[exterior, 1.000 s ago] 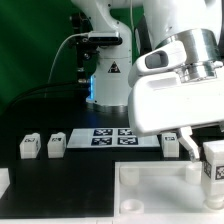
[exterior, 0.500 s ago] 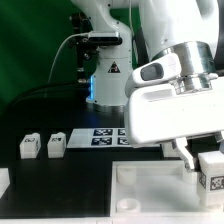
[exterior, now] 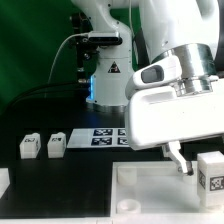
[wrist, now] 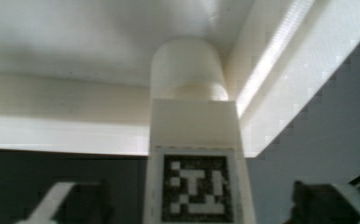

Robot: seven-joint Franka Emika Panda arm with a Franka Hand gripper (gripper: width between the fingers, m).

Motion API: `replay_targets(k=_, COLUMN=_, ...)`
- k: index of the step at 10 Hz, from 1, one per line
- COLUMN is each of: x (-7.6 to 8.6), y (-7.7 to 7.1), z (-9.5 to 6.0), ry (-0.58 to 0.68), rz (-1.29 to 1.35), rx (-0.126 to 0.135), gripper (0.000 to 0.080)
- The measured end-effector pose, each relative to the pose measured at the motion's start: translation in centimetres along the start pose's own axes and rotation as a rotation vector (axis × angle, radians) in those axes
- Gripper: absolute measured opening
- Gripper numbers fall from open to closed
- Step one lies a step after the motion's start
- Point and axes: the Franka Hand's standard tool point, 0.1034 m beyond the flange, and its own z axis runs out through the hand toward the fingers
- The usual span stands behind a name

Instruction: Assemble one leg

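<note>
Black table (exterior: 60, 185); upright white leg (exterior: 210, 166) bearing black-and-white tag (exterior: 213, 182).

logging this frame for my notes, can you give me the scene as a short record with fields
leg: small white plastic cuboid with a black-and-white square tag, at the exterior view's right edge
gripper: white, two-finger, one finger on either side of the leg; contact cannot be told
panel: large white square panel, flat in the foreground
loose blocks: two small white blocks, side by side on the black table, exterior view's left
marker board: thin white board with tags, flat behind the panel
</note>
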Motion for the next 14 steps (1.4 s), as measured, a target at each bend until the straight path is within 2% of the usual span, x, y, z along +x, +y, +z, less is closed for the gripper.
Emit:
replay_targets(k=1, x=0.0, y=0.0, z=0.0, ry=0.000, rz=0.000, rx=0.000, gripper=0.0606)
replay_targets(k=2, x=0.0, y=0.0, z=0.0, ry=-0.001, rz=0.000, rx=0.000, gripper=0.0641)
replay_targets(k=8, x=-0.1, y=0.0, z=0.1, ry=-0.007, rz=0.001, rx=0.001, gripper=0.0649)
replay_targets(k=9, x=0.5, y=0.0, z=-0.1, ry=-0.028, rz=0.010, rx=0.005, gripper=0.0649)
replay_targets(k=11, x=2.4, y=-0.4, z=-0.6, ry=-0.108, rz=0.016, rx=0.028, gripper=0.0649)
replay_targets(k=12, x=3.0, y=-0.2, z=-0.5, ry=-0.118, rz=0.017, rx=0.029, gripper=0.0649)
replay_targets(k=13, x=2.8, y=0.0, z=-0.2, ry=-0.191, rz=0.020, rx=0.042, gripper=0.0649)
replay_targets(k=14, x=2.6, y=0.3, z=0.0, ry=-0.311, rz=0.025, rx=0.066, gripper=0.0649)
